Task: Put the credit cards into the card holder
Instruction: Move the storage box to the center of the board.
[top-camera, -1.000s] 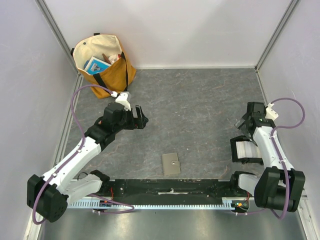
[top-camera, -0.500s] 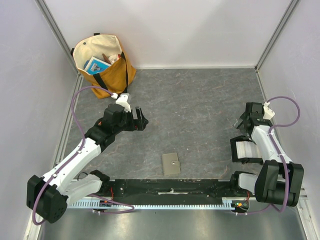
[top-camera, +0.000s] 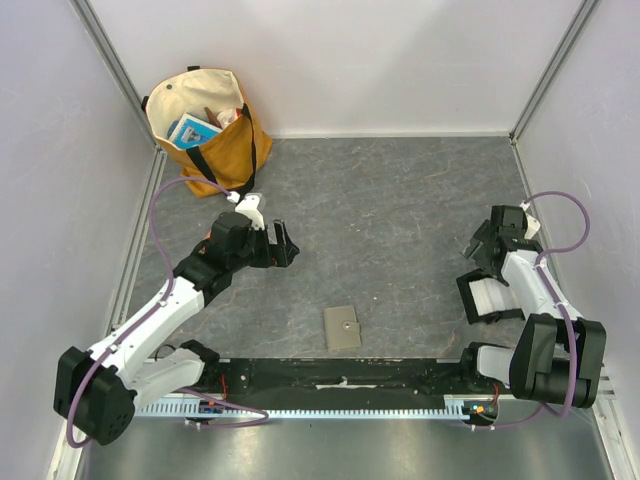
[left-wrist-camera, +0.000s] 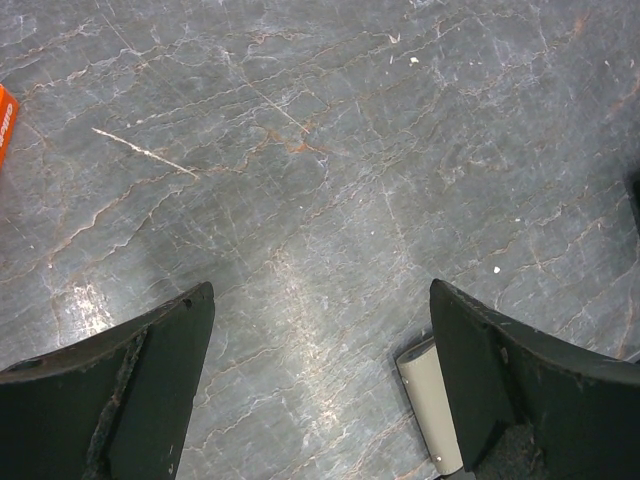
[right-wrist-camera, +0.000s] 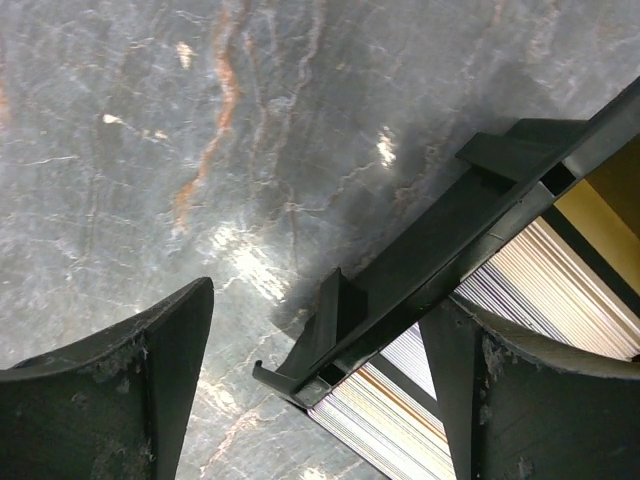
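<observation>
The card holder (top-camera: 342, 328), a flat olive-grey wallet with a snap stud, lies shut on the table near the front middle. In the left wrist view its end (left-wrist-camera: 430, 405) shows beside the right finger. My left gripper (top-camera: 285, 245) (left-wrist-camera: 320, 300) hangs open and empty above the table, up and left of the holder. The credit cards (top-camera: 492, 298) (right-wrist-camera: 560, 290) stand on edge as a pale striped stack in a black tray. My right gripper (top-camera: 478, 243) (right-wrist-camera: 320, 300) is open and empty, straddling the tray's far corner, with one finger over the cards.
The black open tray (top-camera: 463, 290) (right-wrist-camera: 420, 270) sits by the right arm's base. A yellow tote bag (top-camera: 205, 120) with items stands in the back left corner. An orange packet edge (left-wrist-camera: 4, 120) shows at the left of the left wrist view. White walls surround the table.
My right gripper has shifted a little left, over the tray's far corner. The left gripper has drifted slightly nearer. The card holder has not moved.
</observation>
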